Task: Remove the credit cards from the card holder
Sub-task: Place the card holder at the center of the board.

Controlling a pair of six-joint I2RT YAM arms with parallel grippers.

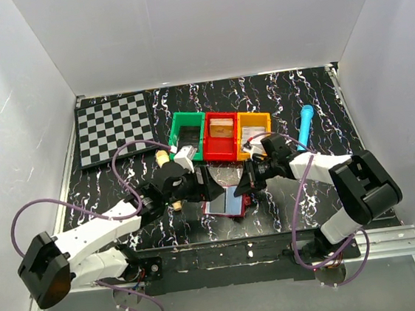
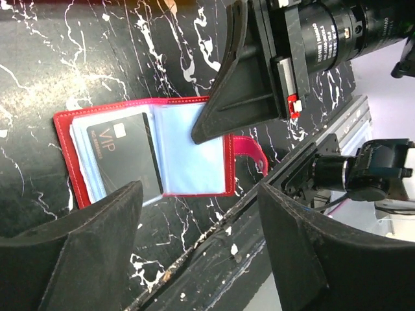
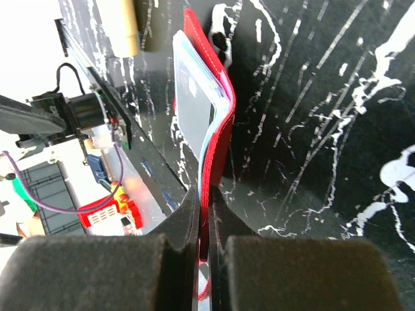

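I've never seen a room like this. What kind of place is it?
Probably a robot test booth: plain white walls box in a black marbled table, and a left arm and right arm are bolted at its near edge.

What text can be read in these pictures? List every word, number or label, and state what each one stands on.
"VIP": on the black card tucked in the open card holder.
Fine print just under it on the same card: too small to read.
White lettering on the right arm's wrist at the top of the left wrist view: blurred, not readable.
Top and right wrist views: no legible text.
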